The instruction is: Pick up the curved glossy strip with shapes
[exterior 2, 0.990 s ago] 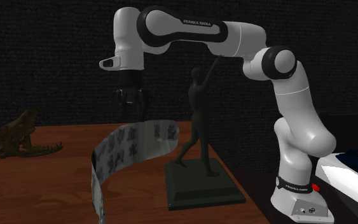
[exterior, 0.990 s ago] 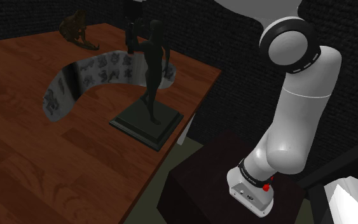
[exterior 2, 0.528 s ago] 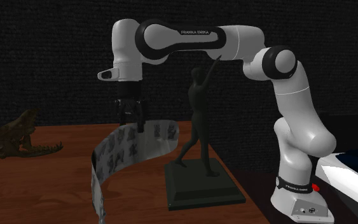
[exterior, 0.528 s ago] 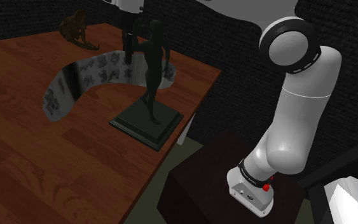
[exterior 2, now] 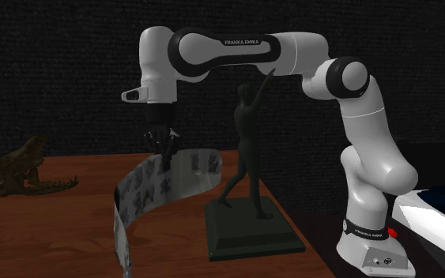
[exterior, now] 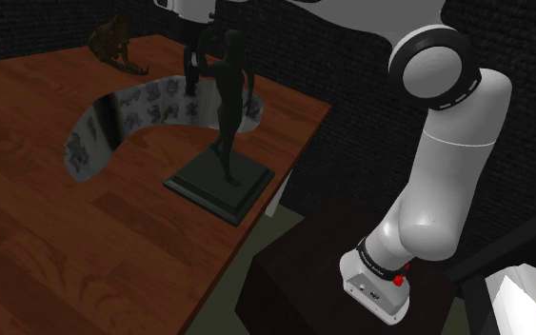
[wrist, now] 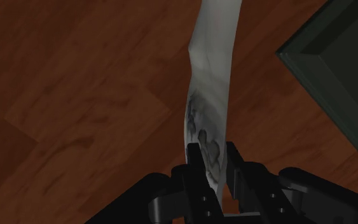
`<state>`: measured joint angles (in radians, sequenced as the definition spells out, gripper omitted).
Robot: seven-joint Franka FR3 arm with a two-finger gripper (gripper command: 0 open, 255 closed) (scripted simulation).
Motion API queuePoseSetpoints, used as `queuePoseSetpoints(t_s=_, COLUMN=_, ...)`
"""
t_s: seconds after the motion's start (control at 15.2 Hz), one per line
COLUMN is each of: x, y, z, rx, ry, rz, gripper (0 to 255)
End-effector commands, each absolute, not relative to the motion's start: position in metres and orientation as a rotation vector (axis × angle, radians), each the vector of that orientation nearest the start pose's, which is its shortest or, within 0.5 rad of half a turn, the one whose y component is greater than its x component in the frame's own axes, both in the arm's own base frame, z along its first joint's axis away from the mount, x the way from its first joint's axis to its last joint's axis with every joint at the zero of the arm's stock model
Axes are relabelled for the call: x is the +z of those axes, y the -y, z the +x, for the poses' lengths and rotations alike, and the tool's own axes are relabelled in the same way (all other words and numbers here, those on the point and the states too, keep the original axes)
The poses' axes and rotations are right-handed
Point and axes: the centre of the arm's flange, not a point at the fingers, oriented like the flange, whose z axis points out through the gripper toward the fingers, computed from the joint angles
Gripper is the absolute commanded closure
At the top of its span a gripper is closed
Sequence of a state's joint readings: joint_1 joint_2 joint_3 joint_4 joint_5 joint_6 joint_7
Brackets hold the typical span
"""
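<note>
The curved glossy strip (exterior: pixel 132 109) is a pale silvery band printed with dark shapes, standing on edge on the wooden table (exterior: pixel 85 247). In the second exterior view the strip (exterior 2: pixel 161 182) arcs from beside the statue toward the front. My black gripper (exterior 2: pixel 164 154) comes straight down onto its top edge, near the middle of the arc. In the wrist view the two fingers clasp the strip (wrist: pixel 210 95) between them, so the gripper (wrist: pixel 213 162) is shut on it. In the shoulder view the gripper (exterior: pixel 192 86) sits just behind the statue's raised arm.
A dark figurine (exterior: pixel 228 105) on a square base (exterior: pixel 220 181) stands close beside the strip's end (exterior 2: pixel 248 158). A brown animal skull (exterior: pixel 113 43) lies at the table's far corner (exterior 2: pixel 19 170). The table's edge runs near the robot's stand (exterior: pixel 332 276).
The gripper came down from above the strip onto its top edge, then its fingers went from open to shut on the strip. The strip itself has not moved.
</note>
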<state>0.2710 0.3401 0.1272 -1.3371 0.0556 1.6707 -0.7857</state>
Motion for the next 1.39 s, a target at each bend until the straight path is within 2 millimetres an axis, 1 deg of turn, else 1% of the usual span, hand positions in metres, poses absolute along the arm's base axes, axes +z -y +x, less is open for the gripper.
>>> queuePoseSetpoints(t_s=0.0, x=0.539, y=-0.249, z=0.612, rx=-0.022, ry=1.683, rz=-2.538, gripper=255)
queuePoseSetpoints(t_s=0.2, x=0.538, y=-0.249, z=0.612, rx=-0.022, ry=1.683, rz=-2.538, gripper=255)
queuePoseSetpoints(t_s=1.19, x=0.618, y=-0.249, z=0.612, rx=-0.022, ry=1.683, rz=-2.538, gripper=255)
queuePoseSetpoints(t_s=1.32, x=0.618, y=-0.249, z=0.612, rx=-0.022, ry=1.683, rz=-2.538, gripper=255)
